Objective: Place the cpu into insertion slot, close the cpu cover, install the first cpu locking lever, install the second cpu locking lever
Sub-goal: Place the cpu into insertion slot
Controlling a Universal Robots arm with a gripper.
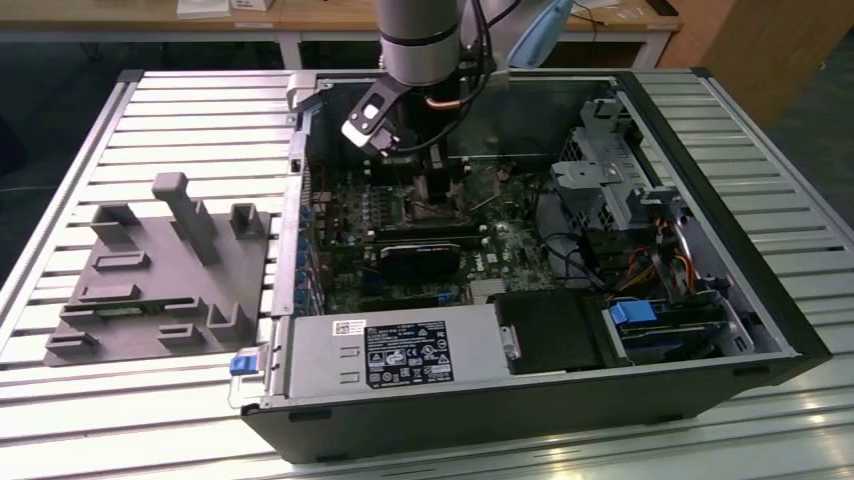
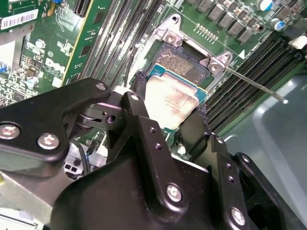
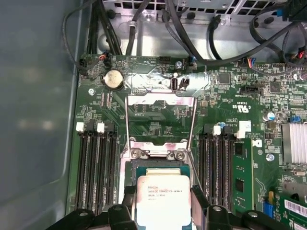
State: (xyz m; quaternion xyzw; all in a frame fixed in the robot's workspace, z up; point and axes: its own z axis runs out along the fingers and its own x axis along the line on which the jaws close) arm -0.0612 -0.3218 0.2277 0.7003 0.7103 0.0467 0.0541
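Observation:
In both wrist views my gripper (image 3: 163, 197) (image 2: 170, 96) is shut on the cpu (image 3: 160, 189) (image 2: 168, 101), a flat square chip with a silvery top, one black finger (image 3: 128, 196) on each side. The chip hangs level right over the insertion slot (image 3: 144, 165) (image 2: 180, 60), whose dark centre and silvery rim show beyond it. I cannot tell whether chip and slot touch. The cpu cover (image 3: 160, 98), a thin silvery frame, is swung open beyond the slot. A thin lever rod (image 2: 254, 84) sticks out from the slot's corner. In the exterior view my gripper (image 1: 434, 165) reaches down into the open computer case.
Memory slots (image 3: 96, 163) flank the socket on both sides. Black cables (image 3: 192, 43) cross the board's far end, near a coin battery (image 3: 114, 79). The grey power-supply box (image 1: 387, 350), a black rounded block (image 1: 420, 258) and the drive cage (image 1: 601, 170) stand inside the case. A grey fixture (image 1: 160, 270) lies outside it.

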